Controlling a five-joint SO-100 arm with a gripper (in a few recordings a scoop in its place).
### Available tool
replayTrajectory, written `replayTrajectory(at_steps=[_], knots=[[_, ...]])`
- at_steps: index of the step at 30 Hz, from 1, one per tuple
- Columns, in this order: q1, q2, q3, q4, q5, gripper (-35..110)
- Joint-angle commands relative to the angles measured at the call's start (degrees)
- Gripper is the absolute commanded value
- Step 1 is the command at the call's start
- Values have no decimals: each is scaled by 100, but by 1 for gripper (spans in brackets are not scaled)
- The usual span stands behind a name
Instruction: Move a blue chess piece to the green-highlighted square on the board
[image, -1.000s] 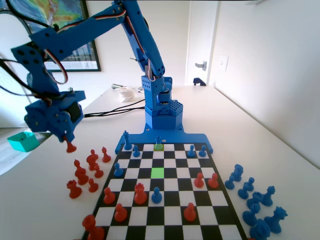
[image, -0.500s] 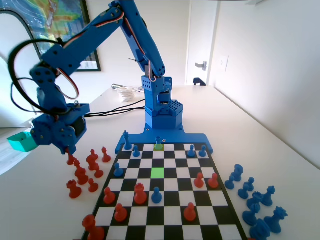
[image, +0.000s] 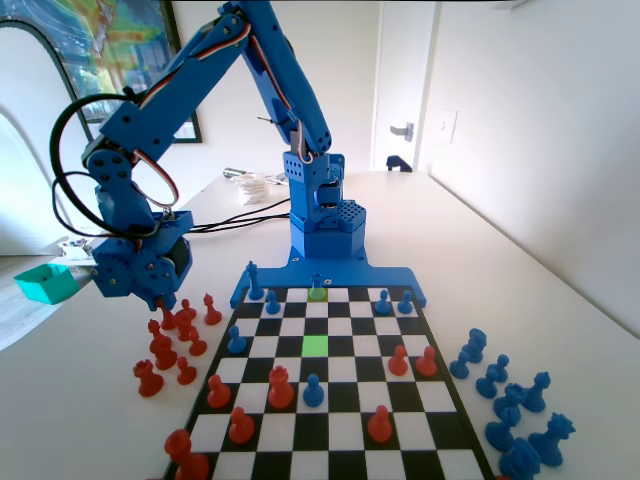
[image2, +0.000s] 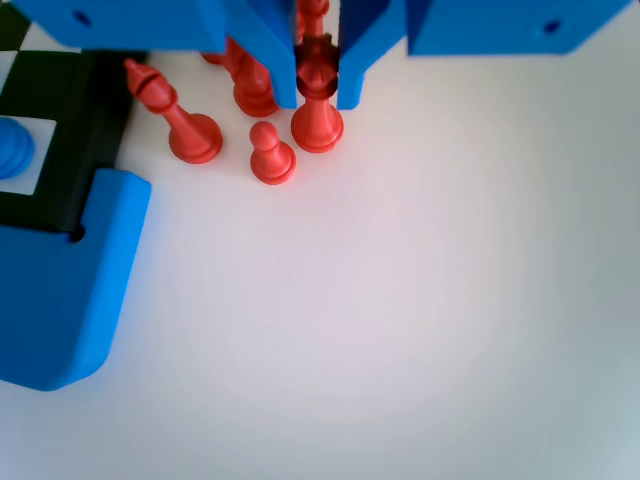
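My gripper (image: 162, 303) hangs low over the table left of the board (image: 330, 430), shut on a red piece (image: 167, 318). In the wrist view the jaws of the gripper (image2: 318, 95) clamp the head of this red piece (image2: 318, 120), whose base is at or just above the table among other red pieces. The green-highlighted square (image: 315, 345) lies bare in the board's middle. A small blue chess piece (image: 317, 282) stands on a duller yellow-green square (image: 317, 294) in the far row. Other blue pawns (image: 313, 390) stand on the board.
Several red pieces (image: 160, 350) cluster on the table left of the board, close around the gripper; a few show beside the held one. Captured blue pieces (image: 510, 410) lie right of the board. More red pieces (image: 280, 388) stand on the near squares.
The arm has swung right toward the board and lowered, carrying the red piece from the open table down into the cluster of red pieces.
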Motion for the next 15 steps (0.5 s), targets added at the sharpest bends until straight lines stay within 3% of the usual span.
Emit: replayTrajectory(at_steps=[1,15], knots=[[105,527,0,167,-88,3],[132,694,-439,905,-352,12]])
